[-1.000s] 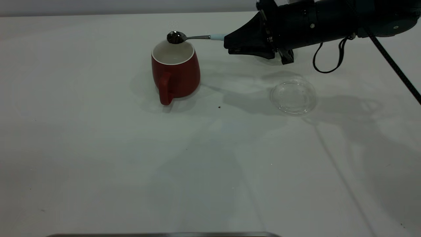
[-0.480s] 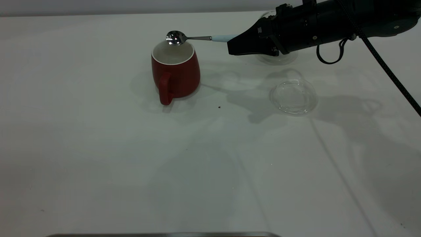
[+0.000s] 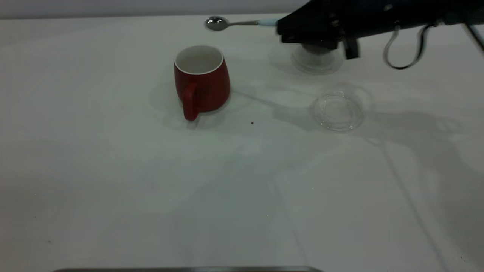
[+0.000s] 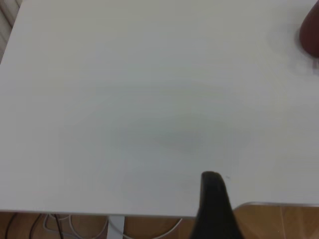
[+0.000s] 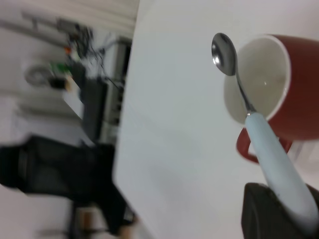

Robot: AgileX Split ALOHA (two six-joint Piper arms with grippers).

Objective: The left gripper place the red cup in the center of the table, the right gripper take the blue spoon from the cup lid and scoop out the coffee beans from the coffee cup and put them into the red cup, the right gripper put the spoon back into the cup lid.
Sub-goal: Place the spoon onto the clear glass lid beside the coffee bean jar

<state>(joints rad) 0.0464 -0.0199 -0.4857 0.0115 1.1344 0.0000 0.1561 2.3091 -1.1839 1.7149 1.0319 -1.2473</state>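
- The right gripper [image 3: 281,28] is clamping the pale blue handle of the blue spoon [image 3: 236,23] between its closed fingers, high at the far side of the table [image 3: 242,189].
- The spoon is sticking out from the gripper's tip roughly level, with its metal bowl at the end farthest from the gripper; in the right wrist view the spoon [image 5: 249,114] is showing a shiny bowl, and no beans can be made out in it.
- The red cup [image 3: 201,81] is standing upright below the spoon's bowl, nearer the camera than the gripper, with its handle turned toward the camera; its white inside [image 5: 259,82] is looking bare where it shows.
- The coffee cup [image 3: 315,58] is sitting directly beneath the gripper's body, with only its clear base and lower part showing; its contents are hidden.
- The cup lid [image 3: 337,110] is lying flat on the table, below the gripper and nearer the camera than the coffee cup, apart from both cups.
- The left gripper [image 4: 213,209] is hovering far from the right gripper over bare table near the table's edge; only 1 dark finger is showing, so whether it is spread or closed cannot be told.
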